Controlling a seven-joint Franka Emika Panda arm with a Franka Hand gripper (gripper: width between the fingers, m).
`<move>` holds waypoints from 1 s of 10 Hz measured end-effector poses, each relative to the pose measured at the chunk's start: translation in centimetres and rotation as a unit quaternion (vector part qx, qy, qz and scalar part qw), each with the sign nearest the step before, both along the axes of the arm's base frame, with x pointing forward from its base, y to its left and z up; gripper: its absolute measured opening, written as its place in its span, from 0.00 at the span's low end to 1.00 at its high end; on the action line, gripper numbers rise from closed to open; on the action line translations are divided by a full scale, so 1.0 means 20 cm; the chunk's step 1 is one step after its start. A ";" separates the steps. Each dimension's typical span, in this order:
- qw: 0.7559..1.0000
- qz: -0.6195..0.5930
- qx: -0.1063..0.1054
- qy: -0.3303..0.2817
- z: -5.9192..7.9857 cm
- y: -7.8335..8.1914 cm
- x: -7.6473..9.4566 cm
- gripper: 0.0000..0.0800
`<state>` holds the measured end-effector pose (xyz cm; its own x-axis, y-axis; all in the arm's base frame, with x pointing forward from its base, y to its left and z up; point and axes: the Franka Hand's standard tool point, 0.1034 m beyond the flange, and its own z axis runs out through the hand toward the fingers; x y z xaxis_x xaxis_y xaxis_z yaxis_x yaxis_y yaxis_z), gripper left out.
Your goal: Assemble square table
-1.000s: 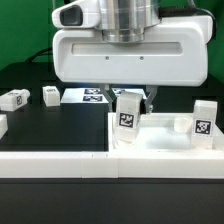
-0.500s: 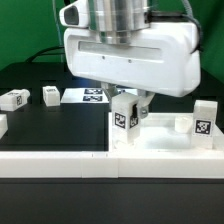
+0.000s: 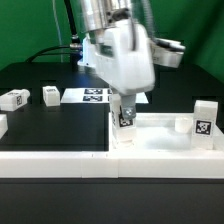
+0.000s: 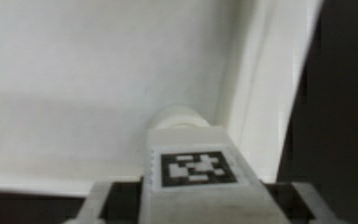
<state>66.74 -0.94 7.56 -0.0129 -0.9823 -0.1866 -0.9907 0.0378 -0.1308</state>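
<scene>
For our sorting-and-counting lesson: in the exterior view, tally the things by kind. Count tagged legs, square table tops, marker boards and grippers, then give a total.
tagged leg: 4
square table top: 1
marker board: 1
gripper: 1
Total: 7

Arm's looking pretty clean from where I'm standing: a shiny silver-grey ribbed wrist cylinder (image 3: 100, 14) is sitting up top, and the gripper (image 3: 126, 108) housing under it is showing as a smooth white plastic box with rounded corners. Short grey fingers (image 3: 137, 101) are poking out underneath, and thin black cables (image 3: 68, 30) are hanging behind.
</scene>
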 end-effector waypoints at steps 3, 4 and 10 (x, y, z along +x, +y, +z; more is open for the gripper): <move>0.994 -0.102 0.014 0.020 -0.01 0.04 0.01 0.37; 0.995 -0.102 0.014 0.019 -0.01 0.04 0.01 0.37; 0.975 0.220 -0.035 -0.019 0.01 0.02 0.00 0.81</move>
<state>66.73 -0.55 7.69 0.4176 -0.9019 -0.1103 -0.9036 -0.3996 -0.1542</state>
